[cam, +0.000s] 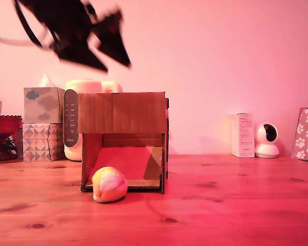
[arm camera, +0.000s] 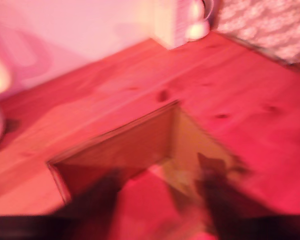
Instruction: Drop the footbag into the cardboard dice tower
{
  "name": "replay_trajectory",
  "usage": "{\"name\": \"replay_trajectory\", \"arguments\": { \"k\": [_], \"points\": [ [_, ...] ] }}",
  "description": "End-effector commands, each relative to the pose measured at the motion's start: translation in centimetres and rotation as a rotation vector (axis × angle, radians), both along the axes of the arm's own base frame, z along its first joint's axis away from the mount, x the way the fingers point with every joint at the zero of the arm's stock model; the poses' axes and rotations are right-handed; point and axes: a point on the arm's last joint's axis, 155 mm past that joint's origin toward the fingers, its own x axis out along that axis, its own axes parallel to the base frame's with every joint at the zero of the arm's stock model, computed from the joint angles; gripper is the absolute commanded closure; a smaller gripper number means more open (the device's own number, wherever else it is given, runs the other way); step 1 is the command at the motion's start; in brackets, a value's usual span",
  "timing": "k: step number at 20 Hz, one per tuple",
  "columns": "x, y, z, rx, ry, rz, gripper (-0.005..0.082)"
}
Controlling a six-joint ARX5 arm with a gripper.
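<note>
One footbag point(cam: 109, 184) rests touching the cardboard dice tower's point(cam: 122, 113) front opening

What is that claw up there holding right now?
Nothing. The gripper is open and empty above the cardboard box, while the ball lies on the table by the box's front opening.

The arm point(cam: 66, 25) is black and angular, blurred. A dark cable point(cam: 25, 28) loops off it. The gripper point(cam: 113, 43) has two dark fingers point(arm camera: 217, 195).
</note>
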Motion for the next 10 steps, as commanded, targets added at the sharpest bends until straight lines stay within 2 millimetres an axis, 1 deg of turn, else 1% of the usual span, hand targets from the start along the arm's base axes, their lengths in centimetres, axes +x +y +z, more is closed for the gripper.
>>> {"name": "replay_trajectory", "arguments": {
  "k": [1,5,7,10],
  "points": [
    [-1.0,-0.1,0.7,-0.009,0.007,-0.025,0.0792],
    [-2.7,0.8,1.1,-0.038,-0.032,-0.024,0.0793],
    [-3.5,1.5,0.2,-0.068,-0.037,-0.01,0.0793],
    [-4.3,2.5,-1.3,-0.114,-0.042,0.002,0.0793]
  ]
}}
